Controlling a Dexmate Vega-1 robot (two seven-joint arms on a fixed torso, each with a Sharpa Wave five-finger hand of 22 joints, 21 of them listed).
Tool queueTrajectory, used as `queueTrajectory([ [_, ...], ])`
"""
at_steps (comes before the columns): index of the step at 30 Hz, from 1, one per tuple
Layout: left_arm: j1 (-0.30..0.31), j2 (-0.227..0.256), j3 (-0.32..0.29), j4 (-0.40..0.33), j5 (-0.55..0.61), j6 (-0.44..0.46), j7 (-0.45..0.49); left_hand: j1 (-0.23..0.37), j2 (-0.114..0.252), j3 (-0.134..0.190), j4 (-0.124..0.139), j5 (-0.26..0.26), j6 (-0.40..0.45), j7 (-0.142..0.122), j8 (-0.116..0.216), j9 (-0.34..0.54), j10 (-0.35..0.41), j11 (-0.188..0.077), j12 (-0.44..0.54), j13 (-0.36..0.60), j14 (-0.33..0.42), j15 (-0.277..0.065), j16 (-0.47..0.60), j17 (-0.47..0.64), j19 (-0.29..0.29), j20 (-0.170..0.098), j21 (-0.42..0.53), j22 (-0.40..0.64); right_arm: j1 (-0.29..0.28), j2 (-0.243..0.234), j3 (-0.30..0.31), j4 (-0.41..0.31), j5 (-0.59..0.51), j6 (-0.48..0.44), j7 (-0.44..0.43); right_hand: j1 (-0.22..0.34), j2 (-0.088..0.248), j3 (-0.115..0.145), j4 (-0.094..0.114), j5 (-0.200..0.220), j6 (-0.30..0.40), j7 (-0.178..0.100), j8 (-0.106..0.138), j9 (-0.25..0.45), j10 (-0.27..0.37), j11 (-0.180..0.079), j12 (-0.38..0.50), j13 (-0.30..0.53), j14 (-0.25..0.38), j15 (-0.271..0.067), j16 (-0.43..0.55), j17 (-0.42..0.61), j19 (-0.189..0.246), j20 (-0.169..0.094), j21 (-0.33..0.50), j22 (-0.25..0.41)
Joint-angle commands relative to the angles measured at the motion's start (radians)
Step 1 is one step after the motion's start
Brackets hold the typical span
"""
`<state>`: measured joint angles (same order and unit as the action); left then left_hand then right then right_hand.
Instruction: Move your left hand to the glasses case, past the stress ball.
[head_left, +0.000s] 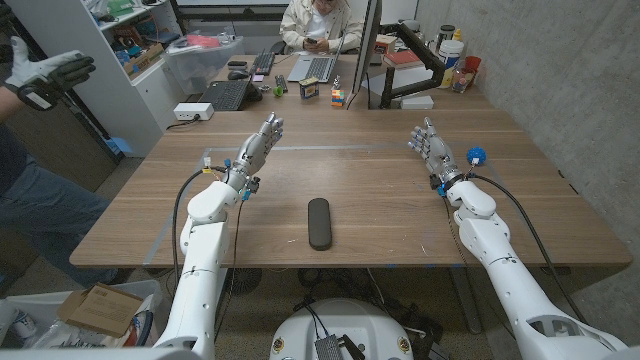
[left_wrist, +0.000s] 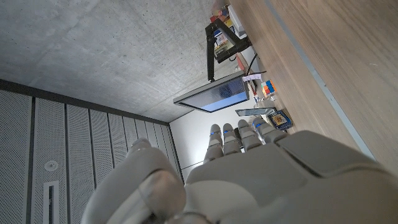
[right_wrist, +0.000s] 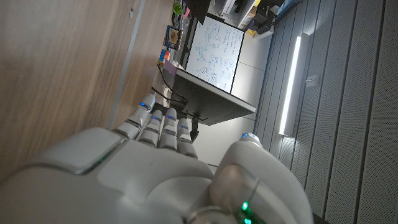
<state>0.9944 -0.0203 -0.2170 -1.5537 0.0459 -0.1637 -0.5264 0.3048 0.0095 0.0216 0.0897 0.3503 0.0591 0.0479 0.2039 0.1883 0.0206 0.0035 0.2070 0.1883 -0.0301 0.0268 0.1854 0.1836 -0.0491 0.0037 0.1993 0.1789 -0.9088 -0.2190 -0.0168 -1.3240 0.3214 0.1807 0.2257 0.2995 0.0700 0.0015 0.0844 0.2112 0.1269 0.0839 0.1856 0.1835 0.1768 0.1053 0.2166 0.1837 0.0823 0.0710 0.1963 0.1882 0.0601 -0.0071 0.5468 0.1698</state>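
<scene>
**Glasses case lies lengthwise at the near middle, both hands raised and holding nothing**

We see the glasses case, dark and elongated with rounded ends, lying flat on the wooden table near the middle of its near edge. Its long axis runs from the robot's side toward the far side, almost straight, so one narrow end points at the robot and the other at the far edge. Bare wood surrounds it on all sides, and nothing touches it.

Our left hand is up over the left half of the table, beyond and to the left of the case and well apart from it. Its fingers are extended and lie close side by side, holding nothing; the thumb stands off to one side in the left wrist view. Between this hand and the case the tabletop is open wood.

Our right hand is over the right half, likewise raised, with fingers straight and close together, and nothing in them. Just beside it, toward the right edge, sits a small blue stress ball, apart from the fingers.

A faint tape line runs across the table between the two hands. Beyond the far edge stand a keyboard, a laptop and a colour cube, with a seated person behind them. At the left edge of the head view another person's gloved hand reaches in, well clear of the table.
</scene>
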Motion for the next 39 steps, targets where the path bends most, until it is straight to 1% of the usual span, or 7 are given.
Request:
queueTrajectory([
  [1,-0.004,0.007,0.013,0.002,0.012,-0.007,-0.007,0.017,0.0,-0.005,0.0,-0.004,0.003,-0.008,-0.001,0.002,0.001,0.004,-0.001,0.006,-0.007,-0.002,0.003,0.002,-0.005,0.002,-0.001,0.003,0.003,0.005,0.005,0.009,0.002,0.006,-0.005,0.001,0.004,-0.004,0.001,-0.002,0.01,-0.001,0.01,0.002,0.011,0.001,0.001,0.003,0.011,0.002,0.002,0.002,0.008,-0.003,-0.004,0.003],
  [16,-0.002,0.015,0.031,-0.006,0.024,-0.023,-0.016,0.02,0.001,-0.007,-0.001,-0.005,0.004,-0.007,-0.001,0.002,0.002,-0.001,-0.001,0.006,-0.008,-0.002,0.003,0.002,-0.006,0.002,0.0,0.003,0.005,0.004,0.009,0.011,0.002,0.01,-0.007,0.0,0.005,-0.005,0.001,-0.002,0.013,0.0,0.011,0.002,0.013,0.003,0.001,0.003,0.012,0.002,0.002,0.002,0.01,-0.003,-0.011,0.003],
  [20,0.001,0.017,0.034,-0.012,0.03,-0.024,-0.015,0.021,0.002,-0.008,-0.001,-0.005,0.003,-0.008,-0.002,0.002,0.0,0.003,-0.001,0.006,-0.008,-0.002,0.003,0.002,-0.007,0.002,0.0,0.003,0.01,0.005,0.009,0.018,0.003,0.013,-0.004,0.0,0.005,-0.006,0.001,-0.002,0.013,-0.002,0.01,0.002,0.013,0.003,0.001,0.003,0.013,0.002,0.002,0.002,0.011,-0.002,-0.013,0.003],
  [29,0.009,0.024,0.044,-0.029,0.038,-0.022,-0.022,0.022,0.003,-0.009,-0.001,-0.006,0.004,-0.008,-0.001,0.002,0.001,-0.001,-0.001,0.006,-0.007,-0.002,0.004,0.002,-0.007,0.002,0.0,0.003,0.021,0.005,0.005,0.034,0.0,0.016,0.007,-0.001,0.006,-0.006,0.001,-0.002,0.015,-0.002,0.01,0.002,0.014,0.004,0.001,0.003,0.013,0.002,0.002,0.002,0.012,-0.002,-0.018,0.003],
  [34,0.011,0.024,0.048,-0.033,0.041,-0.024,-0.022,0.023,0.003,-0.009,-0.002,-0.006,0.004,-0.008,-0.001,0.002,0.001,0.002,-0.001,0.006,-0.007,-0.002,0.004,0.002,-0.008,0.002,0.0,0.003,0.025,0.007,0.004,0.041,-0.001,0.017,0.012,-0.001,0.006,-0.007,0.001,-0.002,0.015,-0.002,0.01,0.002,0.014,0.003,0.001,0.003,0.013,0.002,0.002,0.002,0.013,-0.002,-0.02,0.003],
  [39,0.013,0.027,0.051,-0.037,0.044,-0.026,-0.025,0.025,0.004,-0.01,-0.002,-0.006,0.004,-0.008,-0.002,0.002,-0.001,-0.002,-0.002,0.006,-0.008,-0.003,0.003,0.002,-0.008,0.002,0.0,0.003,0.027,0.009,0.005,0.045,-0.001,0.019,0.013,-0.002,0.006,-0.007,0.0,-0.002,0.015,-0.002,0.01,0.002,0.014,0.004,0.0,0.003,0.013,0.001,0.001,0.002,0.014,-0.002,-0.022,0.003],
])
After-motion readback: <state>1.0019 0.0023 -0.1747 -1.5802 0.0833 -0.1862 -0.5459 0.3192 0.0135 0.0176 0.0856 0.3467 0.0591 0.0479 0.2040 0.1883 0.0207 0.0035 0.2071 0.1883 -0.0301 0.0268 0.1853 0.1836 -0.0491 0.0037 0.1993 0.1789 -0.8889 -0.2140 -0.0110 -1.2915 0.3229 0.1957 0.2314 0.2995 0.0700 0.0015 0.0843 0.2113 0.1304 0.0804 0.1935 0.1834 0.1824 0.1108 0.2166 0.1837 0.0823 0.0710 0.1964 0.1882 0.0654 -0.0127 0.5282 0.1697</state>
